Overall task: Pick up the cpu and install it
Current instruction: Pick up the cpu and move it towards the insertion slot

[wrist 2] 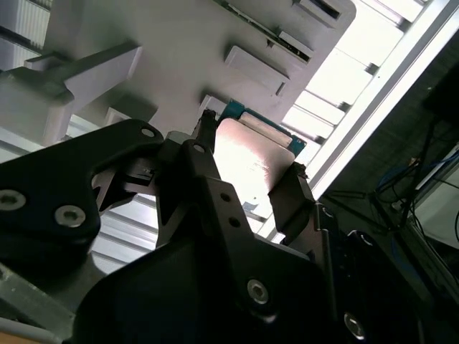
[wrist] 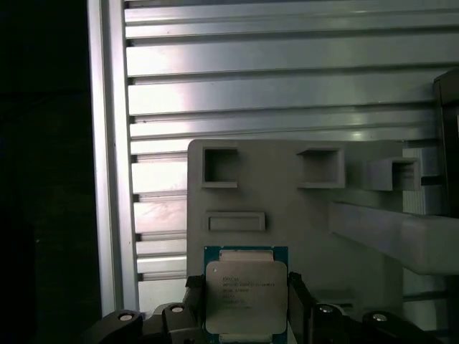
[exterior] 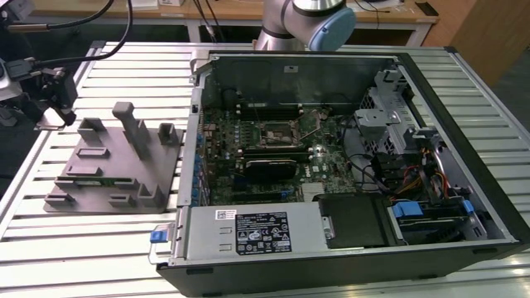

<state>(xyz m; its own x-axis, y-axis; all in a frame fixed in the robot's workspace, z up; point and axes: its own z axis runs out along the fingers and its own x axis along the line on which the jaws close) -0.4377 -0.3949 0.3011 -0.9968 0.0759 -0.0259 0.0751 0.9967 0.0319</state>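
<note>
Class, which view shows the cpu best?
The first wrist view: the cpu faces the camera, silver top and rim clear. The second wrist view shows it slanted under glare, in the gripper. Exterior view: too small to tell.

Slatted metal table [exterior: 74, 248]. Grey fixture plate [exterior: 112, 167] toward the exterior view's left, with upright posts, low blocks and pockets. Just beside it, to the right, an open computer case [exterior: 298, 77] — motherboard [exterior: 331, 167] exposed, labelled power supply [exterior: 248, 231] along the near edge, blue latch [exterior: 159, 235] at its corner.

Fixture plate [exterior: 95, 194] on slatted table [exterior: 83, 248], at exterior view's left of computer case [exterior: 331, 273]; cpu [wrist: 246, 294] within gripper [wrist 2: 251, 154].
</note>
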